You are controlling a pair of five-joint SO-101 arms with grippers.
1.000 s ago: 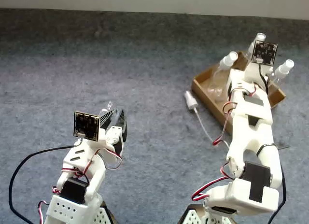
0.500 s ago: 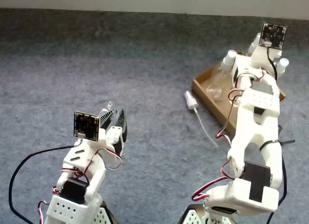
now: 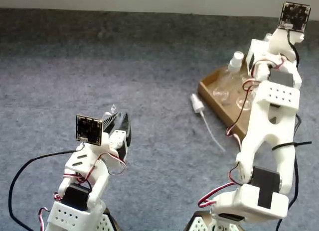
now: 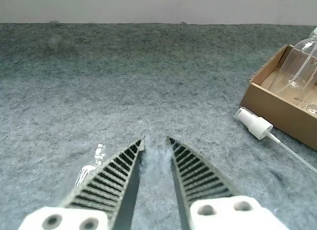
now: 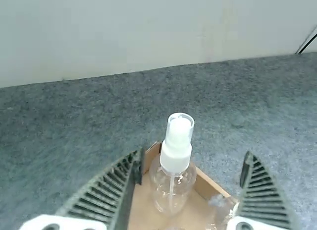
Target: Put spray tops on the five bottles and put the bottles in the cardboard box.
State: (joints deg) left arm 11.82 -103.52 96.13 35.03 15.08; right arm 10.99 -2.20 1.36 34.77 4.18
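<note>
The right gripper (image 5: pixel 192 159) hangs above the cardboard box (image 5: pixel 207 184) with its fingers spread wide and nothing between them; a capped bottle (image 5: pixel 172 183) stands upright in the box below the gap, nearer one finger. The left gripper (image 4: pixel 155 141) sits low over the grey counter (image 4: pixel 148 66), fingers parted by a narrow gap, pinching nothing. A clear uncapped bottle (image 4: pixel 92 163) lies on the counter just beside the outer edge of one of its fingers. Ahead of this gripper and off to one side, a loose spray top (image 4: pixel 252 123) lies beside the wall of the box
</note>
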